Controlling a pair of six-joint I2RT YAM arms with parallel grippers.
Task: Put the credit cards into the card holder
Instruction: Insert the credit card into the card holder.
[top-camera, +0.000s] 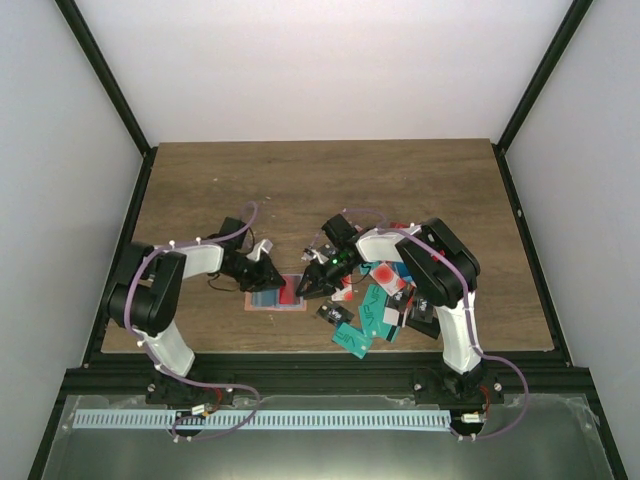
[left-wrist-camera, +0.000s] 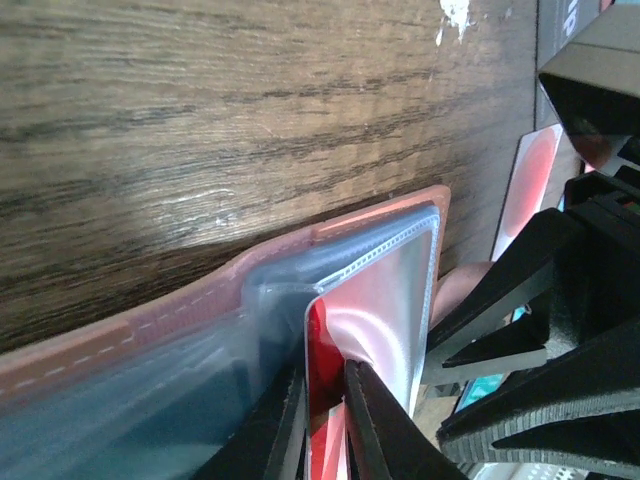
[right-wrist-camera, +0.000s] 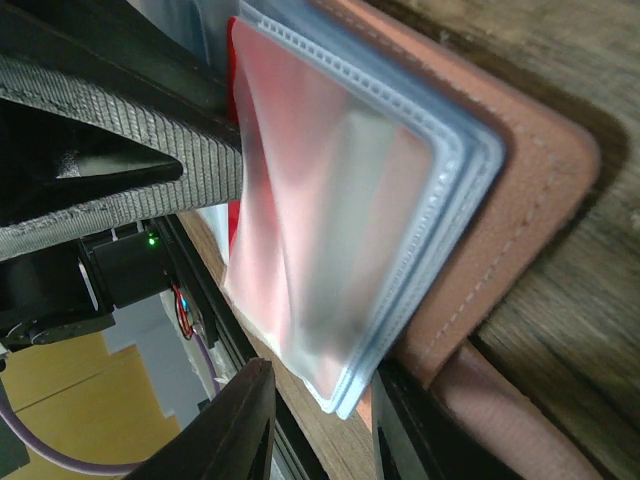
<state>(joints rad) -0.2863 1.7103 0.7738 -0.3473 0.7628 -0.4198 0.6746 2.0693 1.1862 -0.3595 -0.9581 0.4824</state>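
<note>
While the holder (top-camera: 275, 309) lies open on the table (top-camera: 300, 190) between the two arms, both grippers meet over its right half. On the left wrist view the left gripper (left-wrist-camera: 327, 385) is slightly open at the edge of a red card (left-wrist-camera: 320, 345), which sits partly inside a clear pocket (right-wrist-camera: 330, 200) at the holder's outer end. The right gripper (right-wrist-camera: 322, 365) faces it from the other side, its jaws a little apart with the pocket's corner between them; whether they press on it I cannot tell. Other cards (top-camera: 372, 305), red, teal and black, lie in a loose heap on the table just right of the holder, under the right arm.
</note>
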